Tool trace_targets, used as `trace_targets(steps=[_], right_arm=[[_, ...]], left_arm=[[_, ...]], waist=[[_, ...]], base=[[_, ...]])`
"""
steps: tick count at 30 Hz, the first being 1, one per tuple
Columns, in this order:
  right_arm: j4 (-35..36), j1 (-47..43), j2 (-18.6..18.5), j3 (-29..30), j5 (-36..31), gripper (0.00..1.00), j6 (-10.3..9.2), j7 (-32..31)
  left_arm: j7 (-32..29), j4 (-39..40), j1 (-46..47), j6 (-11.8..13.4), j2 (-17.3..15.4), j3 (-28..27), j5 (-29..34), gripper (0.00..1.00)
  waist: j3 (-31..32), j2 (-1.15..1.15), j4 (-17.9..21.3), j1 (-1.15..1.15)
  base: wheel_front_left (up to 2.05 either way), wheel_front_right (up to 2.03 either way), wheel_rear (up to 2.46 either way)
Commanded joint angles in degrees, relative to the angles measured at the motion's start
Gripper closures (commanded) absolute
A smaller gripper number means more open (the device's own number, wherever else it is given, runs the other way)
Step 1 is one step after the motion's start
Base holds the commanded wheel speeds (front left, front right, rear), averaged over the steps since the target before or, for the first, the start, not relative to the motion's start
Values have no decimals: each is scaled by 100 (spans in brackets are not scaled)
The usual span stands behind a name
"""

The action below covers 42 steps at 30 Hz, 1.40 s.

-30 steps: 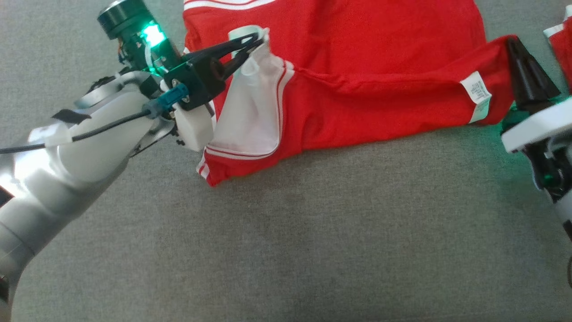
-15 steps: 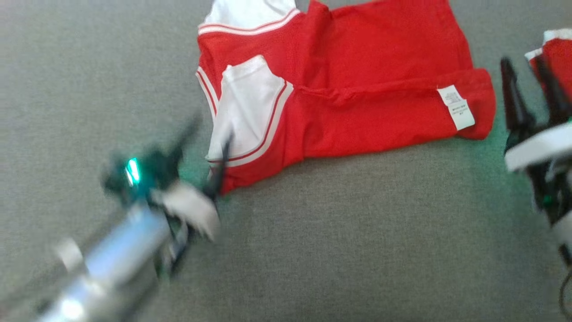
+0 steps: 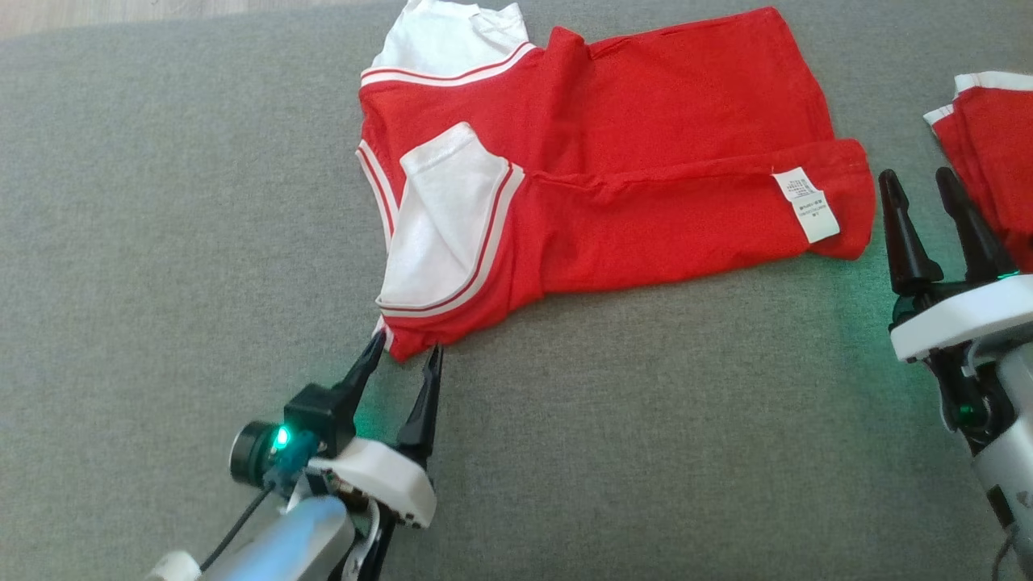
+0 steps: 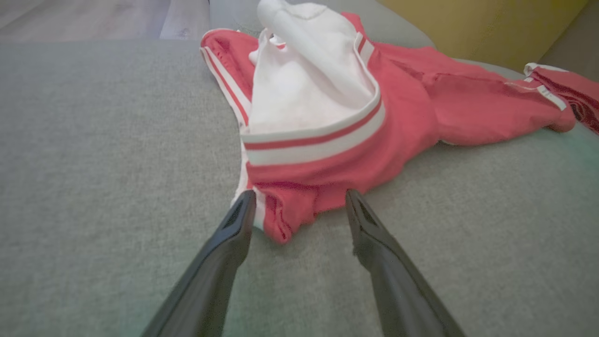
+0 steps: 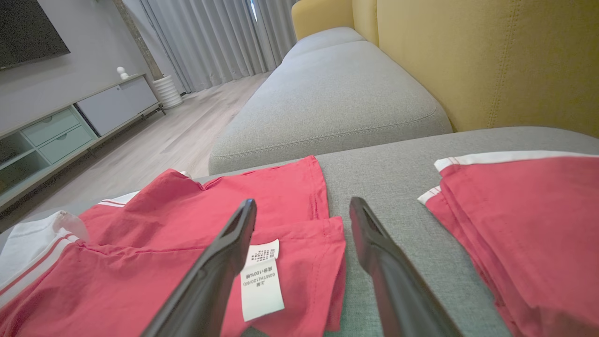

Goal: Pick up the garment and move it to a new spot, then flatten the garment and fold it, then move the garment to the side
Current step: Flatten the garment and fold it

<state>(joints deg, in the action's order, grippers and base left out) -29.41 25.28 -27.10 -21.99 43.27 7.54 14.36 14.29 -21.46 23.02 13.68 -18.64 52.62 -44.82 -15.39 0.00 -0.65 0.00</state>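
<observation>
The red T-shirt (image 3: 646, 161) lies part-folded on the grey sofa cushion (image 3: 565, 452), so folding looks to be the step in hand. The left end effector (image 3: 407, 343), fingers apart and empty, straddles the sleeve corner at the shirt's seven o'clock. The right end effector (image 3: 915, 173), also apart, stands just off the hem at three o'clock. Next, both probably need to pinch those corners low for another fold.

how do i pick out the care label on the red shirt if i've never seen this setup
On the grey sofa cushion lies a big red garment. Follow its folded lower flap toward the right gripper: the care label sits near that end. It is the one small white rectangle with printed text, unlike the broad white sleeve at the other end.
</observation>
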Motion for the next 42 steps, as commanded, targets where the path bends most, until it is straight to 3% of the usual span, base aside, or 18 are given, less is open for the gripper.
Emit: trace_targets(steps=[1, 4, 5, 6, 8, 12, 13, 20, 28, 29, 31, 32, 42], right_arm=[[141, -75, -58, -34, -45, 0, -5, 63], [114, -107, -77, -41, -69, 0, -5, 63], [103, -112, -83, -51, -81, 0, -5, 63], [92, -115, -87, -61, -92, 0, -5, 63], [-21, -128, -90, -96, -84, 0, -5, 63], [-460, -111, -108, -218, -6, 0, -5, 29], [-575, -87, -115, -239, 10, 0, -5, 5], [-1186, 117, -93, -389, 8, 0, -5, -209], [-1381, 244, 9, -679, 169, 0, -5, -433], [-1392, 257, 2, -708, 191, 22, -5, -423], [-1398, 279, -17, -769, 214, 91, -5, -367], [-1409, 284, -25, -795, 232, 100, -5, -346], [-1227, 149, -399, -1106, 319, 100, -5, -125]], left_arm=[[70, 5, -24, -22, -45, -248, 38, 0], [70, -189, -58, -142, 26, -274, 49, 0], [70, -256, -54, -176, 50, -281, 48, 15], [70, -319, -45, -206, 76, -295, 41, 38], [70, -495, 20, -307, 141, -291, 72, 73], [71, -644, 139, -440, 205, -313, 143, 90], [71, -646, 169, -460, 212, -331, 185, 100], [71, -544, 226, -494, 125, -555, 438, 100], [71, -362, 227, -439, -32, -759, 597, 100], [71, -339, 227, -425, -66, -783, 623, 100], [71, -298, 220, -405, -134, -824, 664, 100], [71, -278, 213, -395, -166, -846, 679, 100], [71, -41, -16, -405, -407, -973, 671, 100]], waist=[[7, 0, 7, 0], [14, 0, 2, 0], [10, 0, 0, 0], [6, 0, -6, 0], [-16, 0, -38, 0], [-46, 0, -109, 0], [-51, 0, -131, 0], [-38, 0, -228, 0], [-56, 0, -307, 0], [-57, 0, -317, 0], [-54, 0, -334, 0], [-48, 0, -341, 0], [157, 0, -316, 0]], base=[[0, 0, 0], [0, 0, 0], [0, 0, 0], [0, 0, 0], [0, 0, 0], [0, 0, 0], [0, 0, 0], [0, 0, 0], [0, 0, 0], [0, 0, 0], [0, 0, 0], [0, 0, 0], [0, 0, 0]])
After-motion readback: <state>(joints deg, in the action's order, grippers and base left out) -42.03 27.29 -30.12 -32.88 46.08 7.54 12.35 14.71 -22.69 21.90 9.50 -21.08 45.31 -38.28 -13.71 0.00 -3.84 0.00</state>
